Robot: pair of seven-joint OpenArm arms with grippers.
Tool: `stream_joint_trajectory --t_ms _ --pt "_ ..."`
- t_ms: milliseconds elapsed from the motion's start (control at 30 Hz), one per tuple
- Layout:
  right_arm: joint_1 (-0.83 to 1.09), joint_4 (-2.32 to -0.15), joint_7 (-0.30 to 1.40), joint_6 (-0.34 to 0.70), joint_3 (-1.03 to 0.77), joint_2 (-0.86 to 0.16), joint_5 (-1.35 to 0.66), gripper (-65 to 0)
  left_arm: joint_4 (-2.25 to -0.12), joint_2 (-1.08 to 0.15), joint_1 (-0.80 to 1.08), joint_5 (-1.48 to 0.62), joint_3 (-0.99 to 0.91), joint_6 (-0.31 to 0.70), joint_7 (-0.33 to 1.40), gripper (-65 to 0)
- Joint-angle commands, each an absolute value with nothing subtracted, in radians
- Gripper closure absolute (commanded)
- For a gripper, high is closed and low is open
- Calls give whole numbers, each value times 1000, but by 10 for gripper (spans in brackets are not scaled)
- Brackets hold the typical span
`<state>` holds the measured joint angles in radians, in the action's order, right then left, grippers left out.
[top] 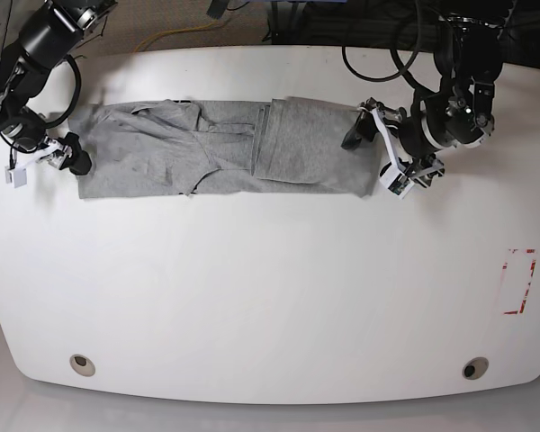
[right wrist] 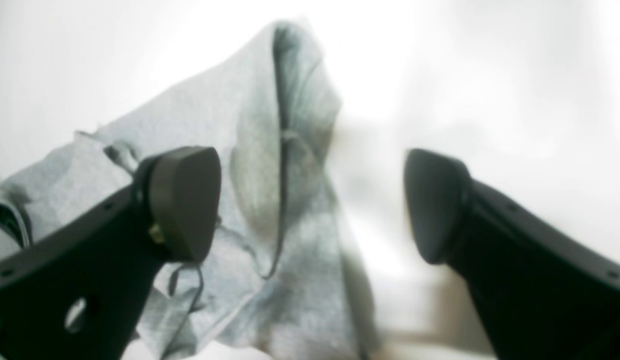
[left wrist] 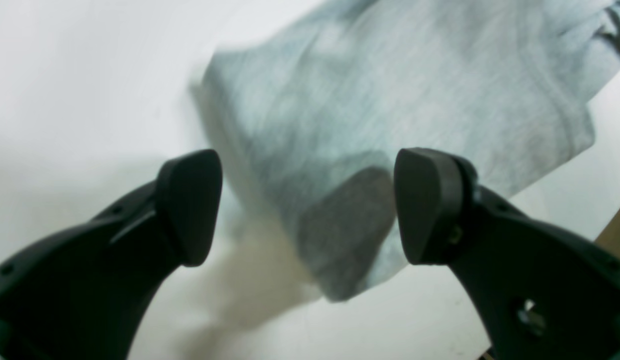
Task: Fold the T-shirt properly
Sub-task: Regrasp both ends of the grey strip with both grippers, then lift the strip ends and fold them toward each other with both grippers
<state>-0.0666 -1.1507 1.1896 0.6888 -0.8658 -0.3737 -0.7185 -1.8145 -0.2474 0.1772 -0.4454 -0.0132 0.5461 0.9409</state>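
The T-shirt (top: 225, 148) lies folded into a long band near the bench's (top: 270, 297) far edge. I see my left claw (top: 378, 155) and right claw (top: 45, 162) gaping wide at its ends, holding nothing.

Black arms, seemingly rubbery rounded pincer pads (left wrist: 190, 205)

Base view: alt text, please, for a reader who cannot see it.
A grey T-shirt, partly folded into a long band, lies across a white table. An open pincer sits at each end: the left pincer on the view's right, the right pincer opposite.
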Motion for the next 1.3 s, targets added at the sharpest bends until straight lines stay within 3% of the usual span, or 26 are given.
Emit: stream_joint_trajectory --t_ms 0,433,500,567,733,767,1267 --pt "-68 -1165 1176 698 -843 -367 -745 -549 -1822 -255 166 -433 -16 547 924 -504" --pt "51 -1460 1178 698 -737 -157 -740 -544 -1655 -252 117 -430 -15 547 920 -504" --pt "53 -1477 1178 698 -737 -148 -740 -509 -1652 -251 117 -432 -15 547 920 -504" --pt "51 -1484 1178 698 -734 -148 -740 -406 -1655 -251 117 -433 -15 547 920 -504" --pt "50 -1527 1178 698 -731 -156 -740 -29 -1653 -249 117 -432 -15 547 920 -504" --pt "50 -1546 1178 698 -731 -156 -740 0 -1652 -248 117 -432 -15 547 920 -504" --pt "143 -1879 1211 698 -657 -111 -783 0 -1649 -127 105 -426 -15 539 920 -504"
